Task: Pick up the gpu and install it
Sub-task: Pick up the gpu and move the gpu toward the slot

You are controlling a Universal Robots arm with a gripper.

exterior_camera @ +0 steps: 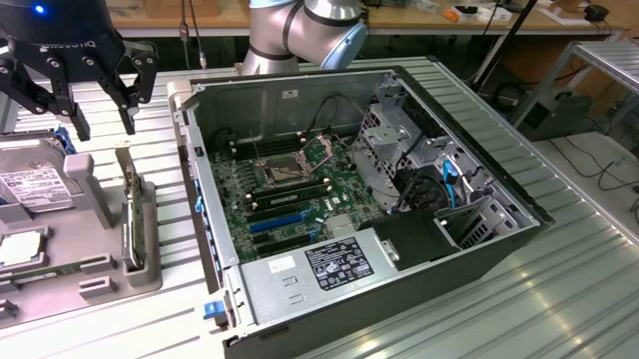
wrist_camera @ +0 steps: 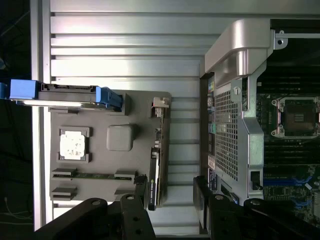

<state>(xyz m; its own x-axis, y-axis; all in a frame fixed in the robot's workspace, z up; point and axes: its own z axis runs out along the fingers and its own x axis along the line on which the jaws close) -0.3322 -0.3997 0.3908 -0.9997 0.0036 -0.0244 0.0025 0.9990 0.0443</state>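
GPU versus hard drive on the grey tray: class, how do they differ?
The GPU is a thin dark card; the hard drive is thicker, silver, white-labelled. The hard drive has blue end pieces; the GPU has none. Both stand on edge in the grey tray, at right angles.

The arm (exterior_camera: 302, 30) holds its tool (exterior_camera: 105, 123) pointing down, fingers (exterior_camera: 130, 105) spread wide, gripping nothing.

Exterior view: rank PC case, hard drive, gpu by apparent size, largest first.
1. PC case
2. hard drive, cropped by the frame edge
3. gpu, edge-on, shows as a thin strip
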